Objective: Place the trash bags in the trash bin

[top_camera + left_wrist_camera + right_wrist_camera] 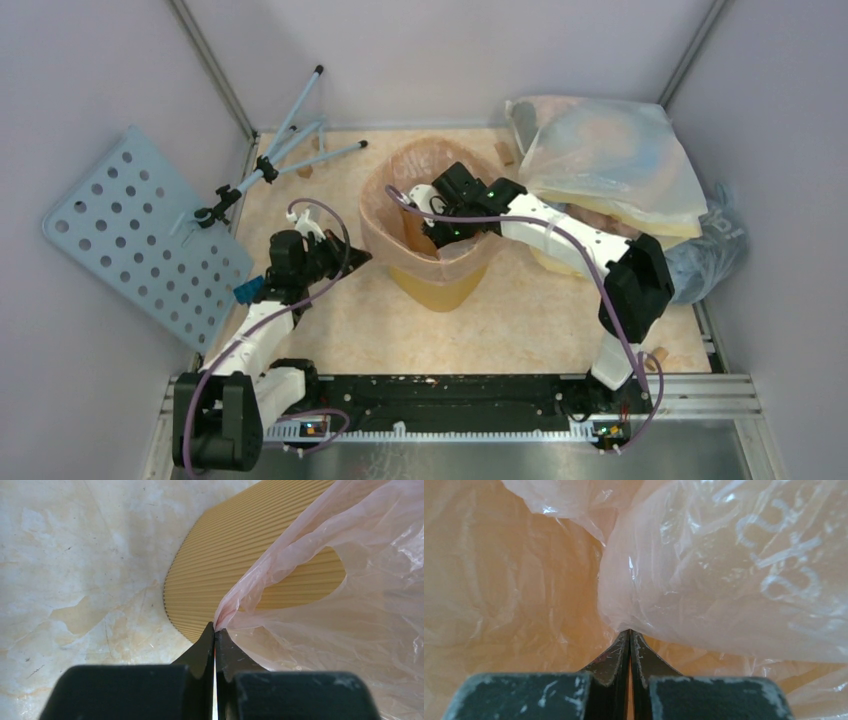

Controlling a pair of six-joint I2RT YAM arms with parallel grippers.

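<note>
While the pink bag (378, 222) is spread over the mouth of the orange bin (445, 290), with its edge hanging down the outside, both grippers have hold of it. The left gripper (215, 630) is outside the bin at its left wall. Its jaws are clamped tight on a bunched bit of the bag's edge, and the film runs taut from the tips across the ribbed wall. The right gripper (630, 634) is down inside the bin, jaws also squeezed together on a fold of the film, with crinkly plastic and some white print all around it. The bin stands upright about mid-table (340, 320), on a marbled beige top. Just to its right is a big whitish-yellow sack (610, 160), with a grey-blue bag (712, 250) tucked beside it at the right wall. Off to the left there's a pale blue board (130, 240) full of holes, and a tripod stand (295, 140) in the back left corner.
</note>
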